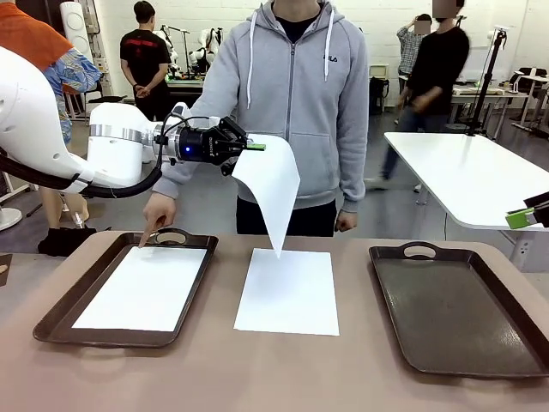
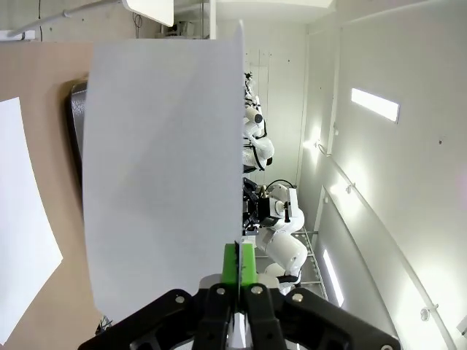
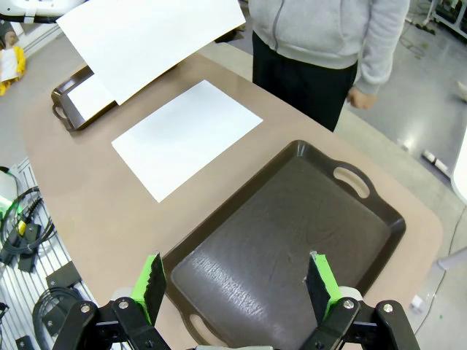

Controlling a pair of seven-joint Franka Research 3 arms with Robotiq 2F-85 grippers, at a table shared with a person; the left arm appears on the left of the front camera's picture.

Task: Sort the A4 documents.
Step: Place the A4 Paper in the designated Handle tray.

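Right tool (image 3: 237,283), jaws wide, above brown tray (image 3: 292,211); one A4 document (image 3: 186,136) flat on table (image 3: 80,189) at tray's 10 o'clock.

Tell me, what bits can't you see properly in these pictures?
- Left wrist view: the held sheet blocks most of the right tray behind it.
- Right wrist view: that sheet covers much of the left tray.
- Front view: the right edge cuts off the right jaws, so just green pads peek in.
- Front view: how many sheets are in the middle pile; too thin to tell.
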